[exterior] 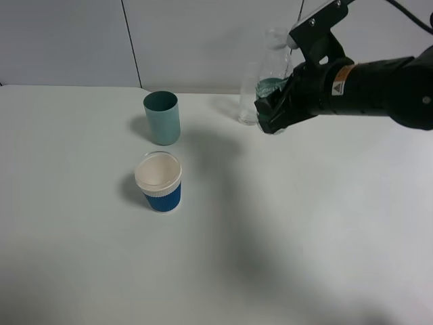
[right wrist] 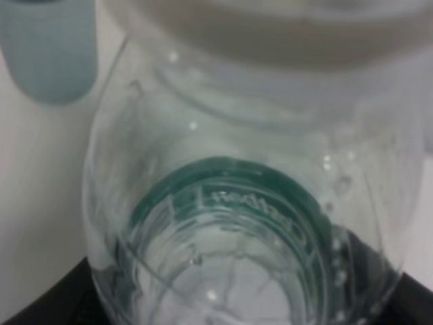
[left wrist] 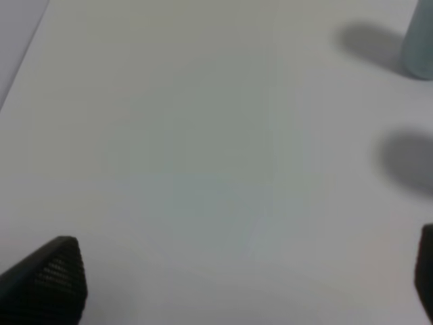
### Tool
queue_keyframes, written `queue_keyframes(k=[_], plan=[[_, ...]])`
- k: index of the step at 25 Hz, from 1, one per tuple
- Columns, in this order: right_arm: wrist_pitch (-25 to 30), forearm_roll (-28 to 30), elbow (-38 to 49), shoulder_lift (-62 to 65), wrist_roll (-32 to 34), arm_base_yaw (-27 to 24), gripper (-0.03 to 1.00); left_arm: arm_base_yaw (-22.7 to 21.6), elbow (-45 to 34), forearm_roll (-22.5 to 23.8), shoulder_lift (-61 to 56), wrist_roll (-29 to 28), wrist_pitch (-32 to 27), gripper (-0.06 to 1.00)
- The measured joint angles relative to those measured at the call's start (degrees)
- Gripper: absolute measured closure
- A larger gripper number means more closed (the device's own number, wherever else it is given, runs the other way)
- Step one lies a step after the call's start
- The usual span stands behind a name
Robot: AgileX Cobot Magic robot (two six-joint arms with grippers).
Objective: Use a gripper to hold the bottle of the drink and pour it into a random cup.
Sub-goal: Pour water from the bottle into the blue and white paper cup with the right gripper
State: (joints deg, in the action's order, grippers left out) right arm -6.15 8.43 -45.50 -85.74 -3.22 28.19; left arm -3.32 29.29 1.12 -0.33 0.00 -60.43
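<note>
My right gripper (exterior: 273, 108) is shut on the bottle of the drink (exterior: 275, 64), a small clear bottle with a green label and no cap. It holds the bottle roughly upright at the back right, above the table. The bottle fills the right wrist view (right wrist: 237, 203), with liquid inside. The blue cup (exterior: 160, 183), with a white rim band and a white inside, stands on the table to the front left, well apart from the bottle. My left gripper (left wrist: 237, 298) is open and empty over bare table; it is out of the high view.
A teal-green cup (exterior: 162, 118) stands behind the blue cup and shows in the left wrist view (left wrist: 419, 40) and the right wrist view (right wrist: 51, 51). A tall clear glass (exterior: 248, 101) stands just left of the held bottle. The white table (exterior: 304, 237) meets a wall at the back.
</note>
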Motion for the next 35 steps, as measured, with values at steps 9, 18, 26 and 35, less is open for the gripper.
queue_keyframes(k=[9, 18, 26, 35], plan=[[8.54, 19.4, -11.58, -2.56, 20.06, 0.0, 0.41, 0.0, 0.0, 0.0, 0.0, 0.0, 0.0, -0.04], [11.44, 41.46, -17.3, -8.94, 44.28, 1.43, 0.41, 0.0, 0.0, 0.0, 0.0, 0.0, 0.0, -0.04], [14.0, 53.45, -23.22, -14.39, 56.23, 6.32, 0.41, 0.0, 0.0, 0.0, 0.0, 0.0, 0.0, -0.04], [19.7, 59.12, -26.08, -17.36, 55.46, 10.88, 0.41, 0.0, 0.0, -0.05, 0.0, 0.0, 0.0, -0.04]])
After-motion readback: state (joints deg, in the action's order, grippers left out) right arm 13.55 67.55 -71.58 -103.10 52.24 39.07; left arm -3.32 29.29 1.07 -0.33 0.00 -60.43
